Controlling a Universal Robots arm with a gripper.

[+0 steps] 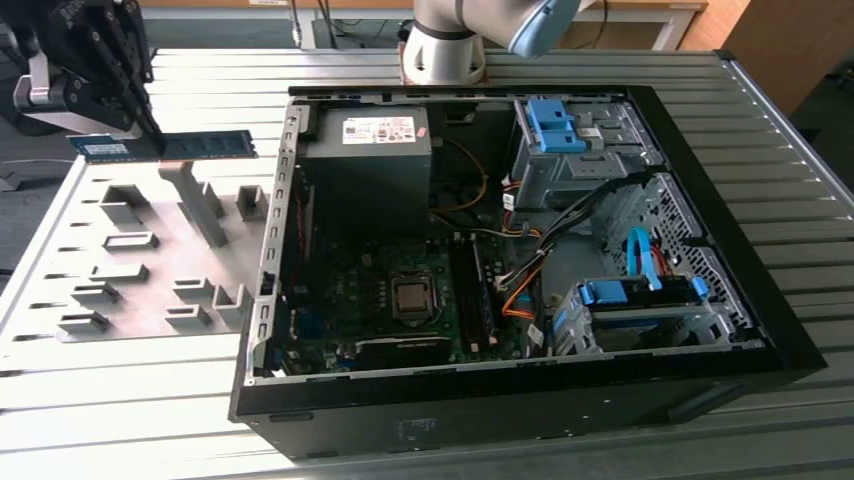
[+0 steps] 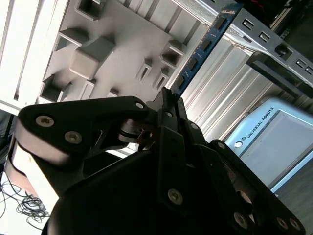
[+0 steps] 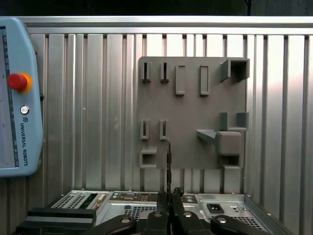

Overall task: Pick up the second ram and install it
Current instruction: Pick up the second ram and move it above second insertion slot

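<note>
Now | jaws clenched on second ram [image 1: 200, 145] | long axis level, running left-right in exterior view | near grey holder plate [image 1: 134, 290]

Noted lettering on the pale blue teach pendant [image 3: 22, 147], near its red button [image 3: 17, 82]. Found printed labels on the power supply [image 1: 367, 175] and the second ram [image 1: 167, 146], both too small to read.

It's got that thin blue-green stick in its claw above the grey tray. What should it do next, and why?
Probably carry the second ram toward the exterior view's right, over the open computer case. The gripper is shut on it above the grey holder plate, outside the case, while the long black slots lie on the board inside.
</note>
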